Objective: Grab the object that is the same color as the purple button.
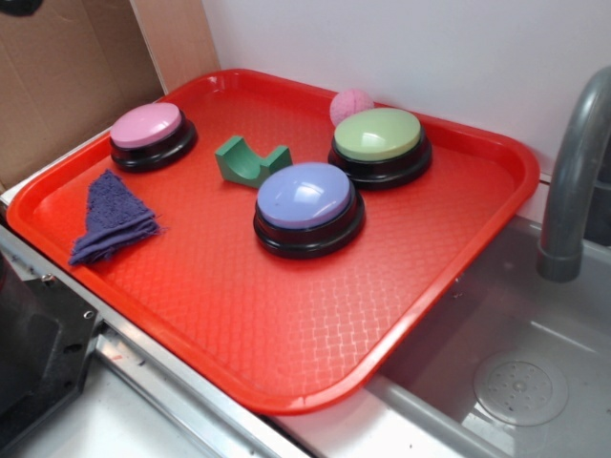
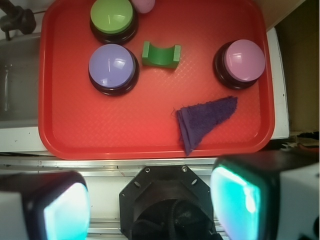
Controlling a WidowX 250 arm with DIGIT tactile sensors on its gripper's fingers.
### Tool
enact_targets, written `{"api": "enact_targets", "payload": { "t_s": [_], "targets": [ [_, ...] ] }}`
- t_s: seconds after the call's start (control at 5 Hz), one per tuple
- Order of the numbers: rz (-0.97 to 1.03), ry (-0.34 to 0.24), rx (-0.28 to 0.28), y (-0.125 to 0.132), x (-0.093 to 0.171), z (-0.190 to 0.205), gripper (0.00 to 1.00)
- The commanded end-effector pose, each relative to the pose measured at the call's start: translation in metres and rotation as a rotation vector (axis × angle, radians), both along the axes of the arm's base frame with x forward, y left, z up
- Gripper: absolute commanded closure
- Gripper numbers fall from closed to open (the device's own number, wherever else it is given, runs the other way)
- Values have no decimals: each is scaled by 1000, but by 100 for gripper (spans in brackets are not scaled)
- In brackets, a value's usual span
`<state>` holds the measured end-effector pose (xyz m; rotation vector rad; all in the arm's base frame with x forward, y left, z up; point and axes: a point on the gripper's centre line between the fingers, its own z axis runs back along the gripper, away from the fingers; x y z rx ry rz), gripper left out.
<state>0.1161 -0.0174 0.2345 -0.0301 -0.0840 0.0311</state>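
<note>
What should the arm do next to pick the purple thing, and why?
Probably move forward over the tray and centre on the purple cloth. It is much darker than the purple button in colour, and it lies flat and alone near the tray's edge. The jaws look spread wide, well short of it.

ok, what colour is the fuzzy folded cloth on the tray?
Dark purple-blue fuzzy folded cloth, clearest in the wrist view.
</note>
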Motion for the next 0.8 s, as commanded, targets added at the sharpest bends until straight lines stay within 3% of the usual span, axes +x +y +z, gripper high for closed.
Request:
{"api": "enact_targets", "payload": {
  "t_s": [0.0, 0.4, 0.6],
  "targets": [
    [0, 0, 0, 0, 0, 0, 0],
    [367, 5, -44, 40, 4, -71, 0],
    [580, -16, -3, 64, 9, -109, 0]
  ]
}}
